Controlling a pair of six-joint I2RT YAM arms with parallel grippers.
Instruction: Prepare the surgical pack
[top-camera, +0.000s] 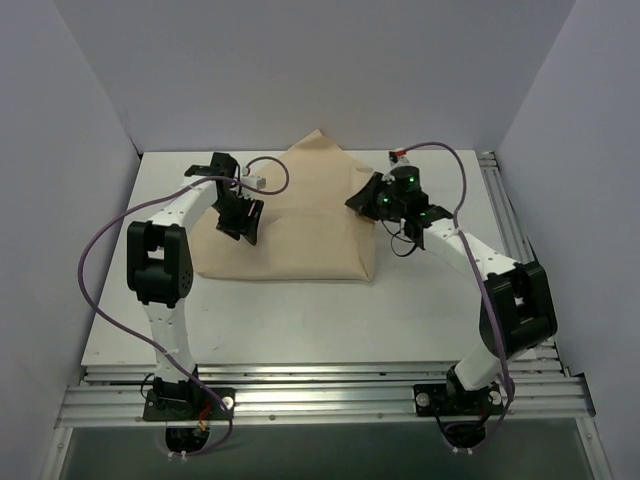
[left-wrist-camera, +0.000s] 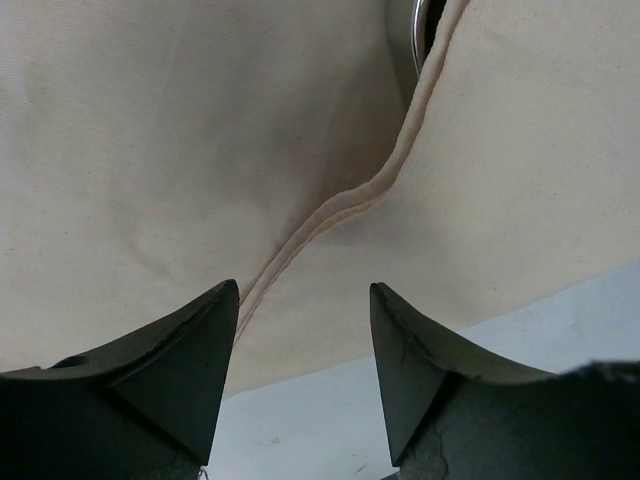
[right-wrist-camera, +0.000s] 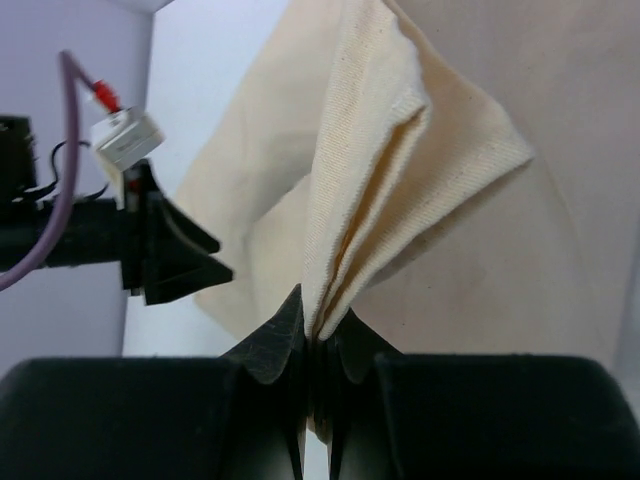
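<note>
White left arm and right arm carry black joints, looping purple cables, black wedge fingers.

The white table carries one folded tan cloth bundle, lying beyond the aluminium rails, its peak pointing away from them.

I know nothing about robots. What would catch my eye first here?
A big tan cloth bundle fills the middle of the scene. The right gripper is shut on a bunched fold of it, held up in a peak. The left gripper hangs open over its left side, near a hem with a sliver of shiny metal beneath.
</note>
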